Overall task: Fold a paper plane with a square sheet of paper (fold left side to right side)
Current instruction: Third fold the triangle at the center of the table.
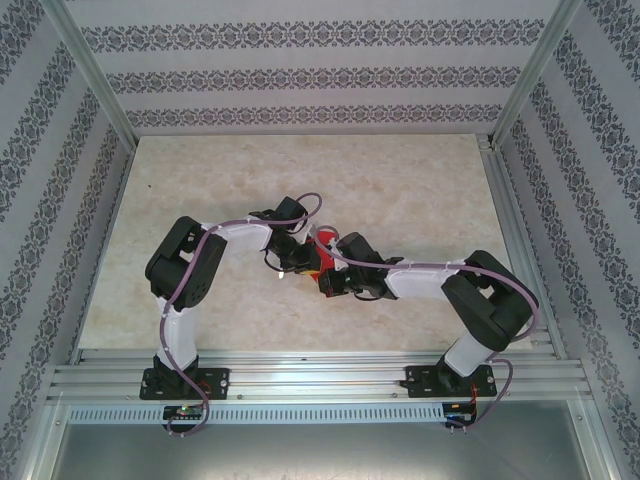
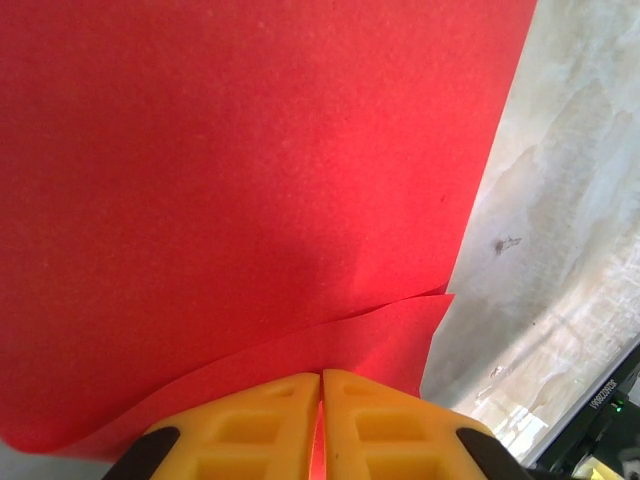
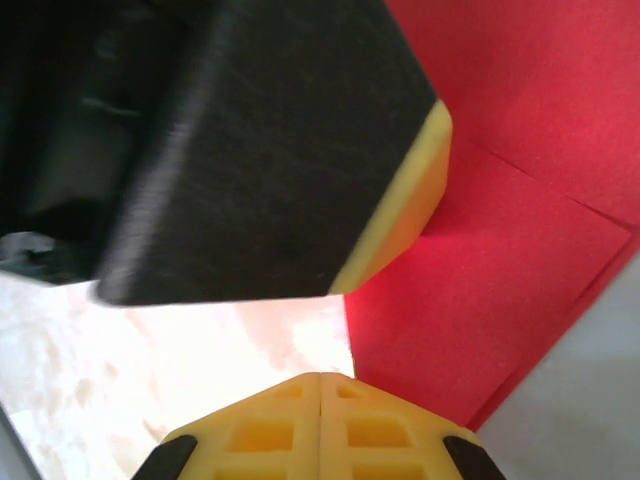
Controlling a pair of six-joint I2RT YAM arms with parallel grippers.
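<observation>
The square sheet of paper [image 1: 318,268] is bright red and lies doubled over at the table's middle, between both wrists. In the left wrist view its two red layers [image 2: 230,180] spread upward, their edges nearly matching at the right. My left gripper [image 2: 321,375] is shut on the paper's near edge, and a red strip shows between the yellow fingers. My right gripper [image 3: 320,376] is shut with nothing visible between its fingers. The paper [image 3: 500,260] lies just right of its tips. The left gripper's black and yellow finger [image 3: 260,150] hangs close above.
The pale marbled table [image 1: 400,190] has open room all around the paper. Patterned walls and metal posts enclose it. An aluminium rail [image 1: 320,375] runs along the near edge by the arm bases. The two grippers [image 1: 298,262] [image 1: 330,282] crowd together over the paper.
</observation>
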